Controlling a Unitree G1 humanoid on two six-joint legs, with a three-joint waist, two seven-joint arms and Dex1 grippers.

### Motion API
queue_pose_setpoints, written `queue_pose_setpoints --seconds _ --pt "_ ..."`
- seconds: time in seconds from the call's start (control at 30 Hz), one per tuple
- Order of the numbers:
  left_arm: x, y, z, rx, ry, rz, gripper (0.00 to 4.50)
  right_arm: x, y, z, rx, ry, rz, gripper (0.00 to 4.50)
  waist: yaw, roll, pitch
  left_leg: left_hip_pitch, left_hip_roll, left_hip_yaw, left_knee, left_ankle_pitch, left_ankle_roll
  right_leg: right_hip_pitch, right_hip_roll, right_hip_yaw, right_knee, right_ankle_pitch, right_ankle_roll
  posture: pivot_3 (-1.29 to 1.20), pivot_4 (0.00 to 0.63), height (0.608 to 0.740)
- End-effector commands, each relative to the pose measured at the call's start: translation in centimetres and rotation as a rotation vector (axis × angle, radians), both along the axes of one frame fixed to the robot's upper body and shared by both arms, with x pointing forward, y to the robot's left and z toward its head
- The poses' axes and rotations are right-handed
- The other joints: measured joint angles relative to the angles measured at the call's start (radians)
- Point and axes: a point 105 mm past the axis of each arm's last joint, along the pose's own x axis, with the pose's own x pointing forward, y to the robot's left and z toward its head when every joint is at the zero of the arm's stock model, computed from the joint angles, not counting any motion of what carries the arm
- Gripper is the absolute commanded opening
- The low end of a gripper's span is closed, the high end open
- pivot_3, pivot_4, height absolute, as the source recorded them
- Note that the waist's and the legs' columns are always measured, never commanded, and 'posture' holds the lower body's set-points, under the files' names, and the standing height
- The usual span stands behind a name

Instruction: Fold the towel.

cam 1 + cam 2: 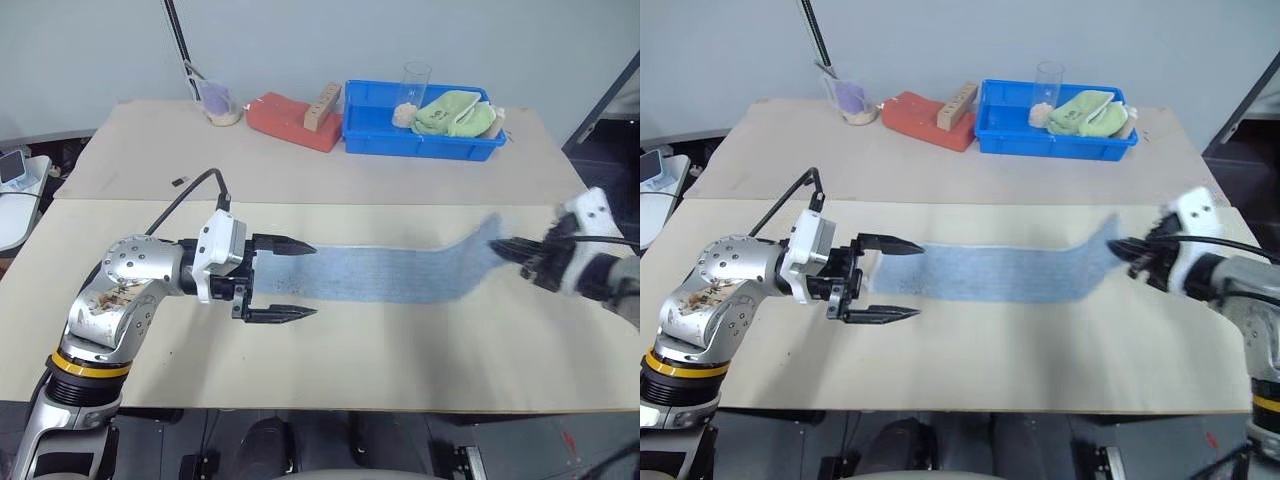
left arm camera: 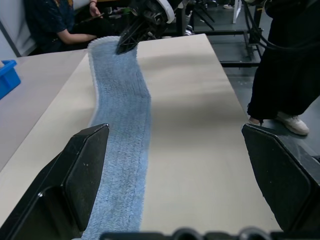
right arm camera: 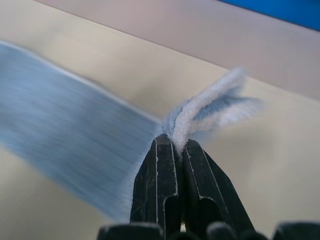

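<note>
The towel (image 1: 400, 268) is a long light blue strip of terry cloth lying across the near table. Its right end is lifted off the surface, pinched in my right gripper (image 1: 506, 247), which is shut on the pale hem (image 3: 200, 112). My left gripper (image 1: 295, 280) hovers over the towel's left end with its two black fingers spread wide, one beyond the cloth's far edge and one in front of its near edge, holding nothing. From the left wrist the towel (image 2: 122, 130) runs away toward my right gripper (image 2: 131, 39).
On the far table stand a blue bin (image 1: 420, 130) with a light green cloth (image 1: 455, 112) and a clear cup, a red block (image 1: 290, 120) and a small cup (image 1: 218, 104). People stand and sit past the table's right end (image 2: 280, 75).
</note>
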Motion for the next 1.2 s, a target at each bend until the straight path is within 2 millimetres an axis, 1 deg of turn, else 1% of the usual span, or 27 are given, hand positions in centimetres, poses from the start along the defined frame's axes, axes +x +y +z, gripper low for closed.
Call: queue_pose_setpoints --seconds 0.03,0.1,0.27,0.33,0.4,0.63,0.7,0.77,0.8,0.93,0.97,1.03,1.13,1.2 --pt "-0.4 0.1 1.0 -0.011 -0.054 0.011 4.50 0.1 3.8 -0.7 0.019 0.023 0.056 0.07 0.006 0.000 0.000 0.000 0.000 -0.001 0.000 0.000 0.000 0.000 0.000 0.000 0.000 0.000 0.000 0.00 0.150 0.717" --pt "-0.5 0.1 0.9 -0.012 -0.052 0.017 4.50 0.5 5.4 -1.6 0.046 0.044 0.060 0.07 0.011 0.000 0.000 -0.001 0.000 -0.001 0.000 0.000 0.000 0.000 0.000 0.001 0.000 0.000 0.000 0.00 0.150 0.717" --pt "-0.5 0.2 0.8 -0.012 -0.041 0.048 4.50 1.4 7.3 -3.3 0.071 0.076 0.047 0.07 0.016 0.000 0.000 -0.003 -0.003 -0.001 0.001 0.001 -0.001 -0.001 -0.005 0.000 -0.001 0.000 0.000 0.00 0.150 0.717" --pt "-0.4 0.3 0.7 -0.011 -0.038 0.066 4.50 1.5 7.6 -3.6 0.062 0.078 0.054 0.77 0.016 0.000 0.000 -0.003 -0.005 -0.001 0.002 0.001 -0.001 0.000 -0.006 0.000 -0.001 0.000 0.000 0.00 0.150 0.717" --pt "-0.4 0.5 0.6 -0.007 -0.032 0.084 4.50 1.6 8.0 -3.5 0.069 0.073 0.065 1.44 0.015 0.000 0.000 -0.003 -0.005 -0.001 0.001 0.001 -0.001 0.000 -0.006 0.000 -0.001 0.000 0.000 0.00 0.150 0.717" --pt "0.1 1.1 -0.2 -0.015 -0.024 0.182 4.50 0.6 9.6 -3.1 0.089 0.087 0.163 3.85 0.011 0.000 0.000 -0.003 -0.004 -0.003 0.001 0.001 -0.001 -0.001 -0.006 -0.001 0.000 0.000 0.000 0.00 0.150 0.717" --pt "1.1 2.0 -0.5 -0.045 -0.023 0.300 4.50 0.2 10.3 -2.7 0.086 0.067 0.215 4.47 0.009 0.000 0.000 -0.003 -0.004 -0.003 0.001 0.001 -0.001 -0.001 -0.005 -0.001 0.000 0.000 0.000 0.00 0.150 0.717" --pt "2.3 3.5 -1.1 -0.100 -0.003 0.485 4.50 -0.3 10.5 -2.3 0.024 0.012 0.280 4.47 0.009 0.000 0.000 -0.003 -0.004 -0.003 0.001 0.001 -0.001 -0.001 -0.006 -0.001 0.000 0.000 0.000 0.00 0.150 0.717" --pt "2.6 4.1 -1.5 -0.117 0.008 0.551 4.50 -0.5 10.6 -2.2 -0.007 -0.013 0.313 4.47 0.008 0.000 0.000 -0.003 -0.004 -0.003 0.001 0.001 -0.001 -0.001 -0.006 -0.001 0.000 0.000 0.000 0.00 0.150 0.717" --pt "2.8 6.5 -3.1 -0.239 0.155 0.817 4.50 -1.4 10.9 -1.2 -0.069 -0.083 0.428 4.47 0.010 0.000 0.000 -0.003 -0.004 -0.003 0.000 0.000 -0.001 -0.001 -0.006 -0.002 0.000 0.000 0.000 0.00 0.150 0.717" --pt "2.4 6.8 -3.8 -0.263 0.198 0.882 4.50 -1.4 10.8 -0.8 -0.086 -0.104 0.449 4.47 0.009 0.000 0.000 -0.002 -0.004 -0.003 0.000 0.000 -0.001 -0.001 -0.007 -0.002 0.000 0.000 0.000 0.00 0.150 0.717" --pt "1.6 7.1 -4.9 -0.293 0.271 0.962 4.50 -1.2 10.8 -0.2 -0.101 -0.131 0.472 4.47 0.010 0.000 0.000 -0.002 -0.004 -0.004 0.000 0.000 -0.001 0.000 -0.007 -0.002 0.000 0.000 0.000 0.00 0.150 0.717" --pt "0.4 7.2 -6.7 -0.344 0.443 1.058 4.50 -0.9 11.0 0.7 -0.101 -0.160 0.504 4.47 0.010 -0.001 0.000 -0.002 -0.004 -0.004 0.000 0.000 -0.001 0.000 -0.008 -0.002 0.000 0.000 0.000 0.00 0.150 0.717" --pt "-0.1 6.8 -8.3 -0.371 0.581 1.126 4.50 -0.7 11.2 1.2 -0.102 -0.173 0.522 4.47 0.013 -0.001 0.000 -0.002 -0.003 -0.005 0.000 0.001 -0.001 0.000 -0.007 -0.002 0.001 0.000 0.000 0.00 0.150 0.717"
